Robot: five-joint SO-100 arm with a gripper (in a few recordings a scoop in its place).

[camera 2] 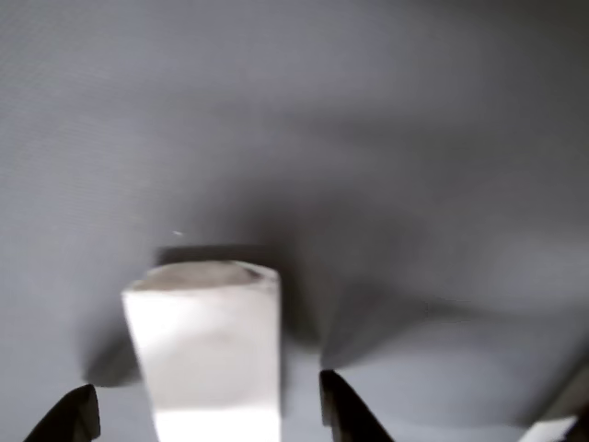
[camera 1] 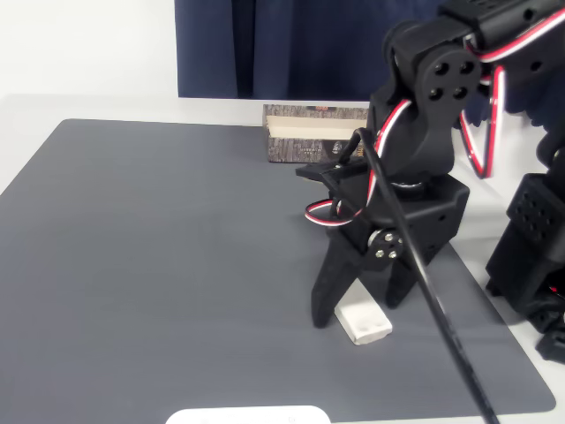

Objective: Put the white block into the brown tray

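Observation:
The white block (camera 1: 364, 322) lies flat on the grey mat (camera 1: 159, 265), toward its front right in the fixed view. My black gripper (camera 1: 357, 309) is lowered over it, open, one finger on each side of the block's far end. In the wrist view the block (camera 2: 207, 341) sits between the two dark fingertips (camera 2: 342, 414), with a small gap on either side, and my gripper (camera 2: 207, 419) is not closed on it. The brown tray (camera 1: 305, 150) stands at the mat's far edge behind the arm, its right part hidden by the arm.
A wide white rounded plate (camera 1: 247, 415) pokes in at the bottom edge of the fixed view. A dark blue curtain (camera 1: 265, 44) hangs behind the table. The mat's left and middle are open floor.

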